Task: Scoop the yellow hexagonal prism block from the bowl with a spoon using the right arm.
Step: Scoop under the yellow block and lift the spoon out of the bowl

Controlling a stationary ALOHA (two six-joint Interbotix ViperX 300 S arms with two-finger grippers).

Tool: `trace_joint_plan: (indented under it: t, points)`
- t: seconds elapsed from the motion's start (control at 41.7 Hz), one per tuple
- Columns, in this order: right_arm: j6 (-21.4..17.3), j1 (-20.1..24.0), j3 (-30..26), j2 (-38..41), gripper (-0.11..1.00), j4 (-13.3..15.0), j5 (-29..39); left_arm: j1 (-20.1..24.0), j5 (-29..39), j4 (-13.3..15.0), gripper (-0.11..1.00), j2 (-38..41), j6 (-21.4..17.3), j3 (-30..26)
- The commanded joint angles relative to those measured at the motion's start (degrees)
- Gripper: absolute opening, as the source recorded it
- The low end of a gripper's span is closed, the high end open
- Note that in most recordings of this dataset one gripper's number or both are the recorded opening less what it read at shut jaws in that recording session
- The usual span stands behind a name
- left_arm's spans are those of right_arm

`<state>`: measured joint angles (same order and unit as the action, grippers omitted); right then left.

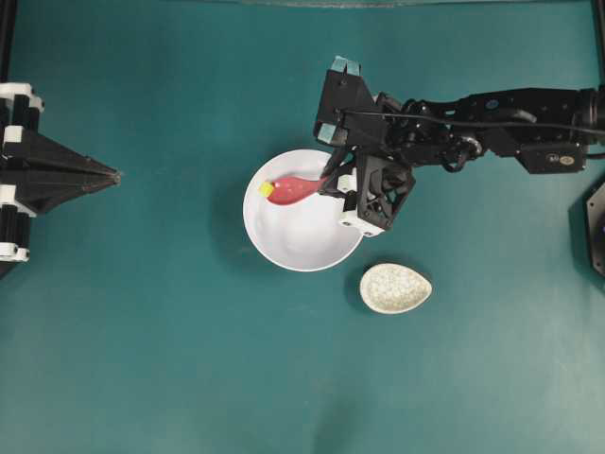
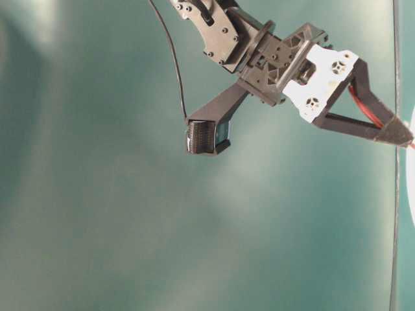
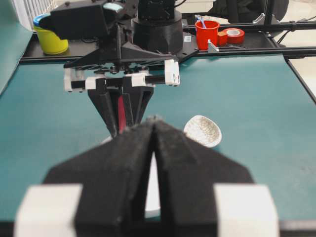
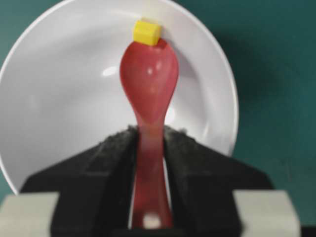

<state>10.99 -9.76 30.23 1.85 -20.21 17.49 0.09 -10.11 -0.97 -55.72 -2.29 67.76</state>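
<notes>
The white bowl [image 1: 301,248] [image 4: 59,113] sits mid-table. My right gripper [image 1: 329,184] [image 4: 149,132] is shut on the handle of the pink-red spoon [image 1: 295,190] [image 4: 149,84], whose scoop reaches into the bowl. The tiny yellow hexagonal prism block [image 1: 267,189] [image 4: 147,32] lies against the tip of the scoop, near the bowl's left wall. In the table-level view the right gripper [image 2: 397,135] points right, with a sliver of the red spoon [image 2: 364,107] between its fingers. My left gripper [image 1: 115,175] [image 3: 154,121] rests at the left edge, shut and empty, far from the bowl.
A speckled grey-white spoon rest [image 1: 395,288] [image 3: 203,131] lies just right of and below the bowl. Beyond the table's far end stand a red cup [image 3: 207,32], tape rolls [image 3: 233,35] and a yellow tub [image 3: 49,39].
</notes>
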Motion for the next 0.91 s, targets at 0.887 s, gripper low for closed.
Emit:
trace_joint_plan:
  t: [0.887]
  points:
    - [0.79,6.59,11.87,-17.67,0.24,0.79,-24.61,-0.09,0.0,-0.18,0.0,0.26,-0.09,-1.23]
